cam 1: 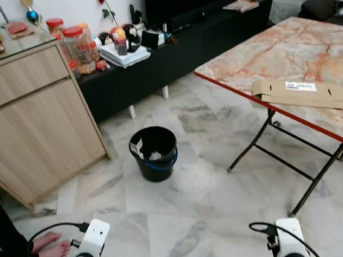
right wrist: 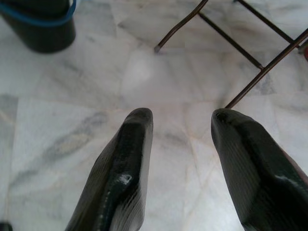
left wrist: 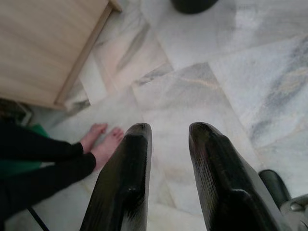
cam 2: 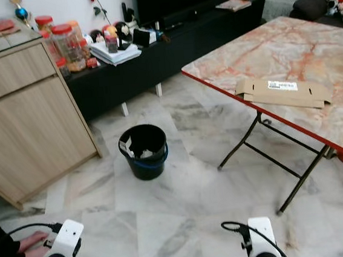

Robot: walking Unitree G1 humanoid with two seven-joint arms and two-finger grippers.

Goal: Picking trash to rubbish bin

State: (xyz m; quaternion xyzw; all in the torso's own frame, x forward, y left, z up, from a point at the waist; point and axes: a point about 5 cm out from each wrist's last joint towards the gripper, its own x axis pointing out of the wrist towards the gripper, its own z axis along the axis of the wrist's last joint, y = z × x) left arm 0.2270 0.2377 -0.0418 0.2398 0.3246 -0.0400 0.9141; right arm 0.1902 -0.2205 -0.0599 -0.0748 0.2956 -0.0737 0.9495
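Our left gripper (left wrist: 166, 139) and right gripper (right wrist: 180, 127), jaws spread, above marble floor (cam 1: 187, 224) nearer us than round black plastic bin (cam 1: 154, 152) and marble-topped folding counter's red edge (cam 1: 241, 94).

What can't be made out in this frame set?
- Contents of the black bin: head views show pale scraps inside, too small to identify.
- Label on the flattened cardboard: print too small.
- Person: cut off by the frame's left edge.
- Folding table: far side runs past the right edge.
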